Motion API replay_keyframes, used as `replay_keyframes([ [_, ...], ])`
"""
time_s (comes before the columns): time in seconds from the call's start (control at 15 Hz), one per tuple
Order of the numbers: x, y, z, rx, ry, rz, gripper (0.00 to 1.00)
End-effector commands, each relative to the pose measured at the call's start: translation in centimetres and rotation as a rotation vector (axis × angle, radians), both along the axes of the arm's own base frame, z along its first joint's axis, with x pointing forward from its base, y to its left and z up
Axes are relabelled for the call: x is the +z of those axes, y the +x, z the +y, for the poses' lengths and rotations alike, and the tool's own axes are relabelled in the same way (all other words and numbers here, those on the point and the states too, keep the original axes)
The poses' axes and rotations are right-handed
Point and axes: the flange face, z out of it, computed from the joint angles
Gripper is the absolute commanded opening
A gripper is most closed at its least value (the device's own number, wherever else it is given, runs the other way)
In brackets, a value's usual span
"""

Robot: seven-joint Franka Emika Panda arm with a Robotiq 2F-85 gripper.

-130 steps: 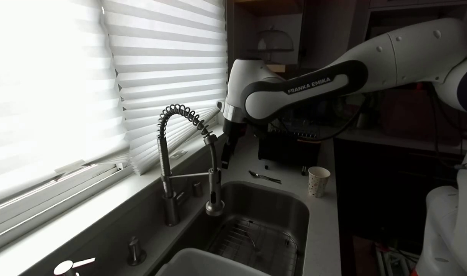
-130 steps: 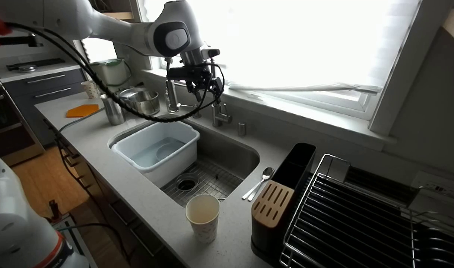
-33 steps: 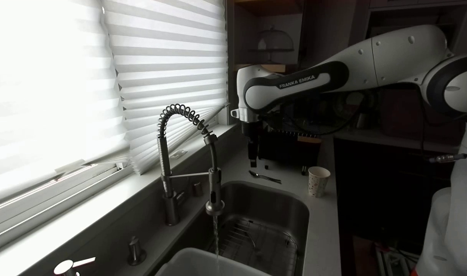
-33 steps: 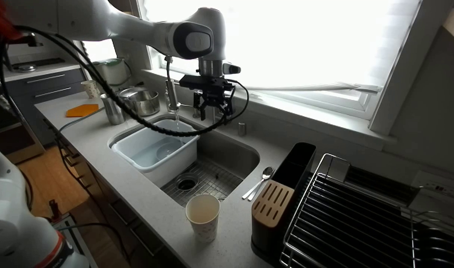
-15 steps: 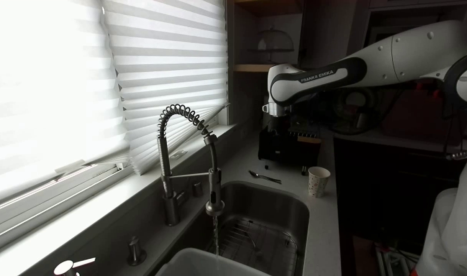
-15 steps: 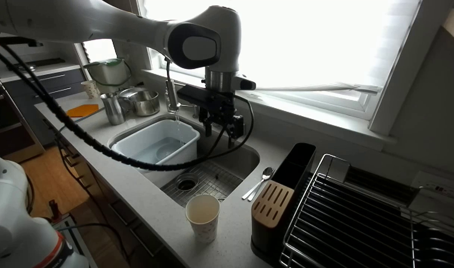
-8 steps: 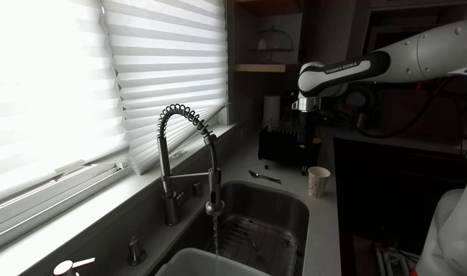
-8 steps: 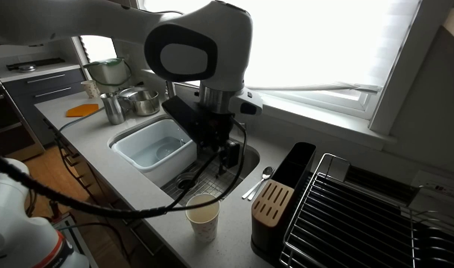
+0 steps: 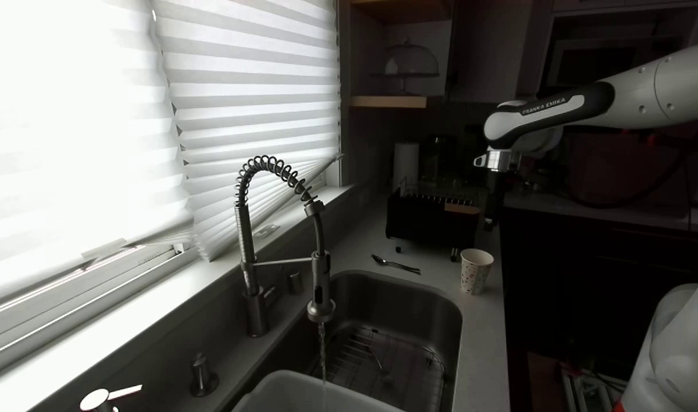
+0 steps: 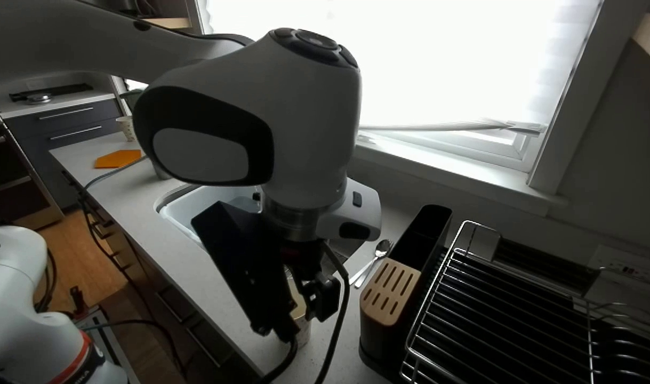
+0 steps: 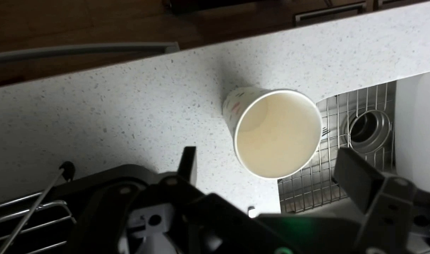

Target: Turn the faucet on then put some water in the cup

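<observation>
Hanging with my gripper (image 11: 269, 160) above the cup (image 11: 280, 135), I have my fingers (image 11: 357, 176) spread wide; in the wrist view the cup's rim shows between their tips, with a gap on either side. I look down into its plain cream inside, and small coloured marks dot its outer wall.

In an exterior view the cup stands upright on the counter (image 9: 481, 349), right of the sink (image 9: 394, 297) and close to the counter's right edge, and my fingertips are higher than its rim, apart from it. Left of the sink and well apart from the cup, the silvery faucet (image 9: 321, 277) arches over with its coiled spring. A thin stream of water (image 9: 323, 349) runs from it, down toward the pale tub (image 9: 280, 395) at the near end of the sink. A wire grid (image 11: 308, 187) lies on the sink floor.

In an exterior view my own dark body hides much of the cup. There a spoon (image 10: 382, 246) lies left of a utensil holder (image 10: 391, 288) with a slotted wooden top, and a wire dish rack (image 10: 508, 314) stands at the near right. At the far left I make out an orange mat (image 10: 118, 159).
</observation>
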Motion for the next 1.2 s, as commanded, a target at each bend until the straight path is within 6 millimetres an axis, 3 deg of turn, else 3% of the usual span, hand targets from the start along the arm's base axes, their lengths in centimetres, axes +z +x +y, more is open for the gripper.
replay_keyframes([
  [0.0, -1.4, -1.2, -0.9, 0.024, 0.019, -0.032, 1.0],
  [0.27, -3.4, -0.2, -0.3, -0.004, 0.035, -0.04, 0.99],
  [0.33, -3.9, 0.2, -0.4, -0.006, 0.026, -0.044, 0.92],
  [0.53, -5.7, 1.0, -0.5, -0.027, 0.011, -0.053, 0.98],
  [0.8, -7.9, 2.1, -0.2, -0.053, 0.028, -0.06, 0.98],
  [0.87, -8.4, 2.3, -0.1, -0.057, 0.032, -0.057, 0.76],
  [1.0, -9.0, 2.6, 0.1, -0.059, 0.042, -0.055, 0.7],
  [1.13, -9.2, 2.9, 0.3, -0.054, 0.053, -0.05, 0.53],
])
